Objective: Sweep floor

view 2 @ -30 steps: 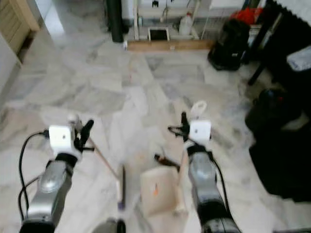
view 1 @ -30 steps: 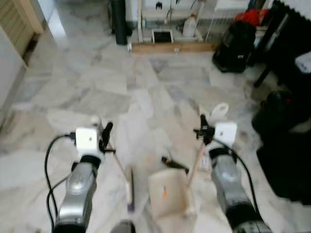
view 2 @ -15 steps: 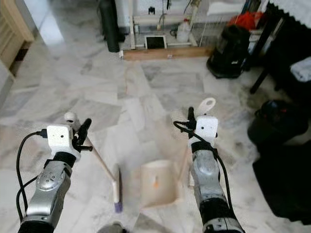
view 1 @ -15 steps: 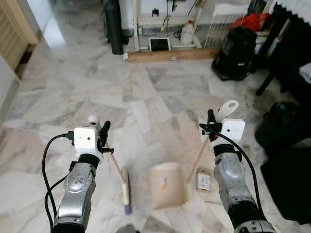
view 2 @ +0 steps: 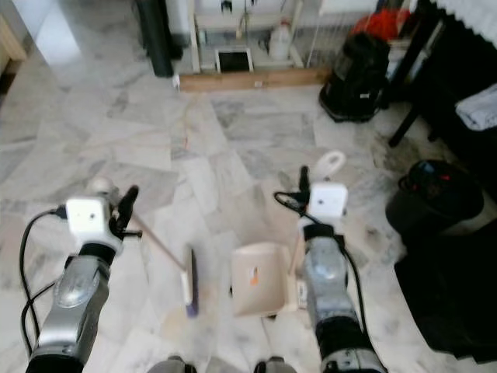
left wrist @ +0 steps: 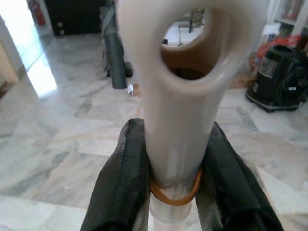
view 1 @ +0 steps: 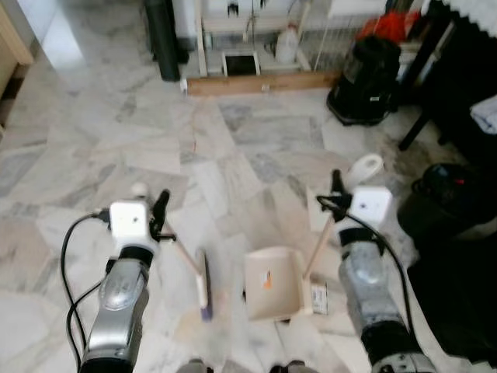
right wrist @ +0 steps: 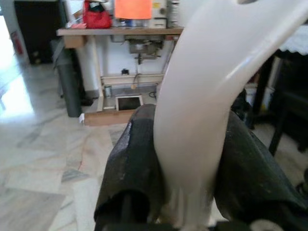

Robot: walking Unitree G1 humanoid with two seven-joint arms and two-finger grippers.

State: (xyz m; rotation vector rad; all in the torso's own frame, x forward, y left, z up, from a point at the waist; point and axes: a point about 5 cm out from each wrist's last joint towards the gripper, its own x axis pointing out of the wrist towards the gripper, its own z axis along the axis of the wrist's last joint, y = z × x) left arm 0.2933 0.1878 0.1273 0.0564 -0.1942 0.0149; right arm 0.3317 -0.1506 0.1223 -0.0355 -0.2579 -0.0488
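My left gripper (view 1: 161, 214) is shut on the pale handle of a hand brush (left wrist: 185, 96); a black finger (left wrist: 122, 187) presses on each side of it. The brush head (view 1: 203, 284) rests on the marble floor to the right of my left arm. My right gripper (view 1: 335, 198) is shut on the white dustpan handle (right wrist: 202, 96), whose looped end (view 1: 365, 165) sticks up past the wrist. The beige dustpan (view 1: 273, 284) sits on the floor between the arms, just right of the brush head. A small flat packet (view 1: 318, 298) lies against the pan's right edge.
A black vacuum (view 1: 365, 70) stands at the back right and a black bin (view 1: 450, 202) at the right. A wooden plank (view 1: 260, 81), a white bottle (view 1: 286, 45) and a dark cylinder (view 1: 159, 39) line the far wall. Open marble floor (view 1: 155, 140) stretches ahead.
The whole view has shifted as the camera moved. The dustpan now lies closer to the small packet, touching it. Both grippers still hold their handles.
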